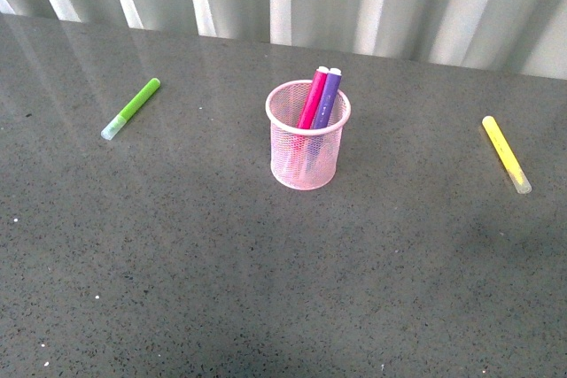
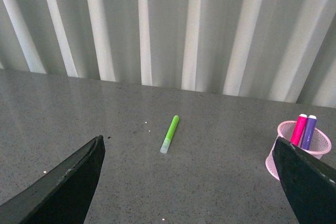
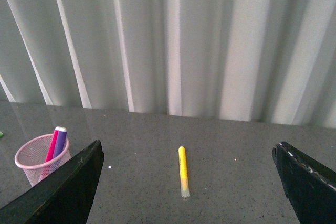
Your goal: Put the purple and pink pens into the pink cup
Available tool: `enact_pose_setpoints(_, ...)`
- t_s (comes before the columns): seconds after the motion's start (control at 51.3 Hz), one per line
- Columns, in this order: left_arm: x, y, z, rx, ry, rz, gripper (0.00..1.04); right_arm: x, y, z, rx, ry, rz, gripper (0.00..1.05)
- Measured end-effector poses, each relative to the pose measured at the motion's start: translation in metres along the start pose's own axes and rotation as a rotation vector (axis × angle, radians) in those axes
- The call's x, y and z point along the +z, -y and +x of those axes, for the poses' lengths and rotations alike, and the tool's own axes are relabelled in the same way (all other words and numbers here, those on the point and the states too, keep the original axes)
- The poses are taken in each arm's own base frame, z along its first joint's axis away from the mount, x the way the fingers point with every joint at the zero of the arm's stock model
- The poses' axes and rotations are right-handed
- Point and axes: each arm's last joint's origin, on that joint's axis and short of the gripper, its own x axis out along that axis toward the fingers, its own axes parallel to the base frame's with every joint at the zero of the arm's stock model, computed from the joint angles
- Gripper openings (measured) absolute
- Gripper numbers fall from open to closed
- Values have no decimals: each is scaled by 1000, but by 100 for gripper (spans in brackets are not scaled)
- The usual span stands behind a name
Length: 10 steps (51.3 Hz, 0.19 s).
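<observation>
**Pink cup holds both pens: the job looks finished**

Pink cup stands upright mid-table, and look at that: the pink pen and the purple pen both stand inside it, side by side, leaning toward the far right of the rim, tops poking above. By my reading, nothing is left to insert. The lime-green marker lies flat well off to the left, the yellow marker flat well off to the right, neither wanted.

The front view shows no arm at all. The wrist views fill that in: the left gripper is spread wide and holds nothing, and the right gripper is likewise wide apart and empty, both clear of the cup.
</observation>
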Motion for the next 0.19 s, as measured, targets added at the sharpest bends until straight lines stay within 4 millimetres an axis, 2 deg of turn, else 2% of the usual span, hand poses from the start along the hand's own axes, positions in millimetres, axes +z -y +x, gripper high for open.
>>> enact_pose_setpoints(0.195, 0, 0, 0, 0, 0, 0, 98, 0, 0, 0, 0, 0, 0, 98)
